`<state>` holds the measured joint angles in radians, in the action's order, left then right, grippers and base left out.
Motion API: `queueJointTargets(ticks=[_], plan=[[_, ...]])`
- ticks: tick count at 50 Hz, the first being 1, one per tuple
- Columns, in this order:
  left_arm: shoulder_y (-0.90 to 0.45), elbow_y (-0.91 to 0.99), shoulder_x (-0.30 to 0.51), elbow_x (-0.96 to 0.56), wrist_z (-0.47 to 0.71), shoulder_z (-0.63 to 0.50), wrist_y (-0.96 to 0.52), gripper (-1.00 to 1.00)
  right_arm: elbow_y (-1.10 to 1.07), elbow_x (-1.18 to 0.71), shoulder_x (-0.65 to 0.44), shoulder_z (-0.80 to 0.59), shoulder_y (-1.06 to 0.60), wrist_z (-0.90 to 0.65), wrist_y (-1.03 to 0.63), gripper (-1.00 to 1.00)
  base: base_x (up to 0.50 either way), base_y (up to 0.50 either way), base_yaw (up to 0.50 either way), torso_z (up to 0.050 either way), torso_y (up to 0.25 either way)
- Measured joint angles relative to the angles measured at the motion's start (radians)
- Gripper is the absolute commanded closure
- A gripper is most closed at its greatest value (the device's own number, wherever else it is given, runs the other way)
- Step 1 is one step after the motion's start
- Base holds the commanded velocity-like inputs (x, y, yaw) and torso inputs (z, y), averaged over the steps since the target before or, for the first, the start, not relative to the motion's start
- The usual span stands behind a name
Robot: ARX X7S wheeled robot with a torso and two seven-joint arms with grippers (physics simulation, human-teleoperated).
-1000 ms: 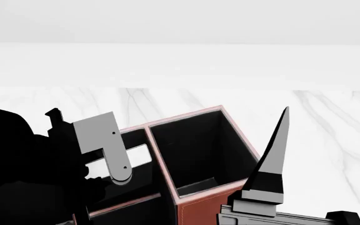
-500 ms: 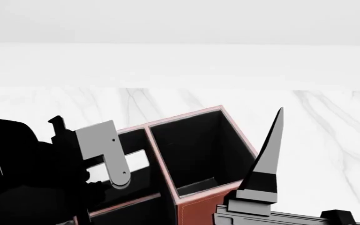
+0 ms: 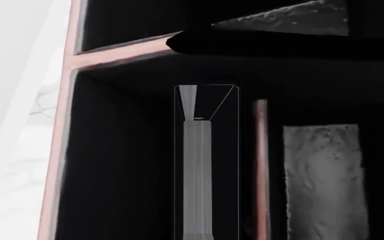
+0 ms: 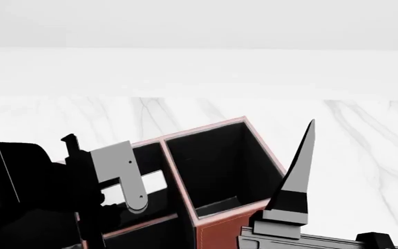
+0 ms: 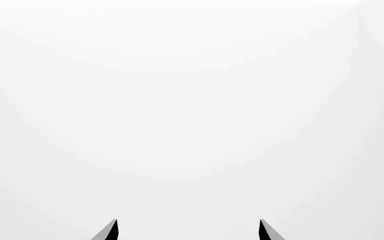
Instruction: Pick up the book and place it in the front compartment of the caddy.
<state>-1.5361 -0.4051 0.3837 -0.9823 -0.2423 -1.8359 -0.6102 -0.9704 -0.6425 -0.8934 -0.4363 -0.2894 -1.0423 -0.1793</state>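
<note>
The book (image 3: 199,170) is seen edge-on in the left wrist view. It's a thin black slab with its pale page strip facing the camera, and it's hanging down inside one of the long black compartments of the caddy (image 4: 219,233). That compartment runs along the outer wall, with a pink-rimmed divider (image 3: 260,165) just beside the book on the other side. Whether the bottom edge is already resting on the compartment floor can't be told, it's all too dark down there.

The fingers of the left gripper aren't shown anywhere, so whether it's clamped on the book or already let go can't be told. The book does sit dead centre in that wrist view, so a grip is likely, but that's a guess. In the head view the left arm (image 4: 116,161) is parked over the caddy's left-hand section.

The right gripper (image 5: 188,232) is spread wide with nothing held between the tips, pointed off at blank white. It's parked near the caddy's right corner, over the marble table (image 4: 365,135).

Progress-wise, the pick-up looks done and the book is already lowered into a slot. What's left is probably the release and pulling the arm out. Whether that slot is really the front one should be double-checked.
</note>
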Motion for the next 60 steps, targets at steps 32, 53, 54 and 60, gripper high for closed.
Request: queueJointTargets(ticks=[32, 53, 54, 60], plan=[[0.070, -0.133, -0.043, 0.028, -0.040, -0.004, 0.104, 1.00, 0.013, 0.006, 0.002, -0.017, -0.004, -0.001, 0.003, -1.00, 0.00, 0.00, 0.00, 0.000, 0.000], [0.088, -0.189, -0.062, 0.024, -0.061, 0.001, 0.139, 1.00, 0.027, 0.014, 0.002, -0.029, -0.002, 0.001, 0.012, -1.00, 0.00, 0.00, -0.01, 0.000, 0.000], [0.089, -0.190, -0.062, 0.026, -0.061, 0.002, 0.140, 1.00, 0.027, 0.014, 0.002, -0.029, -0.002, 0.001, 0.013, -1.00, 0.00, 0.00, -0.01, 0.000, 0.000], [0.101, -0.200, -0.068, 0.042, -0.052, 0.008, 0.139, -1.00, 0.025, 0.012, 0.002, -0.031, -0.006, -0.001, 0.010, -1.00, 0.00, 0.00, 0.00, 0.000, 0.000]])
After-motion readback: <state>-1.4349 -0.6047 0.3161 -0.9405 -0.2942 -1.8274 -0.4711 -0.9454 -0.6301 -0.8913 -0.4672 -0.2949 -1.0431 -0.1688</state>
